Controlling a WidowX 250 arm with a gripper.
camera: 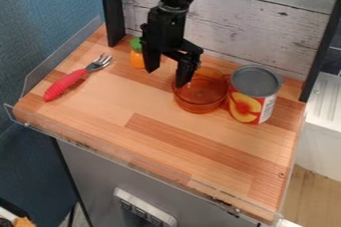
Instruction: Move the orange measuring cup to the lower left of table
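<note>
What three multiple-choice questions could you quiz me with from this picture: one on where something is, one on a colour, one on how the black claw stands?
1. Where in the picture is the can?
A) left of the orange cup
B) right of the orange cup
C) inside the orange cup

2. What colour is the handle of the fork?
A) red
B) blue
C) white

3. How does the gripper stand?
A) shut tight
B) clamped on the can
C) open

Answers:
1: B, the can stands upright just to the cup's right.
2: A, the handle below the metal prongs is red.
3: C, its two fingertips are spread well apart.
</note>
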